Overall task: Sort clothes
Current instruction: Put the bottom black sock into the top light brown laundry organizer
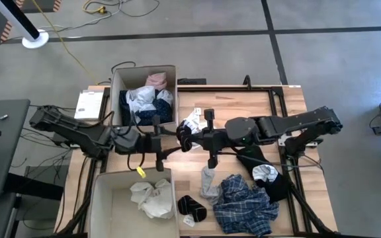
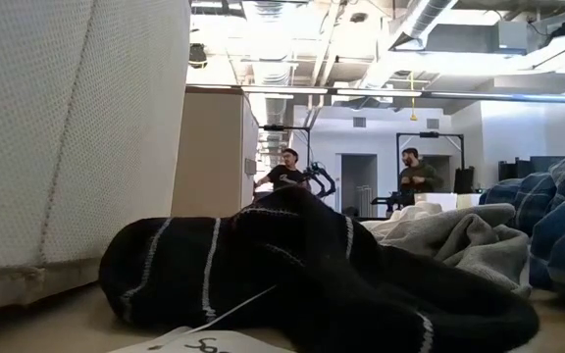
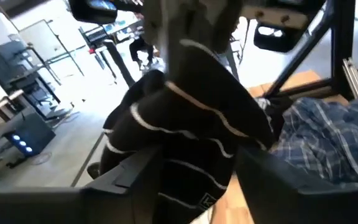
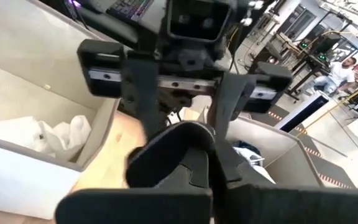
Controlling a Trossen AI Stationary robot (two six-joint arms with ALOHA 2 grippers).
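Black striped sock: above counter centre, clenched by right end effector, left end effector closing on it. Far box: mixed garments. Near box: white garment. Plaid shirt on counter.

Two robot arms, two cardboard boxes, one blue plaid shirt lower right, two people beyond.
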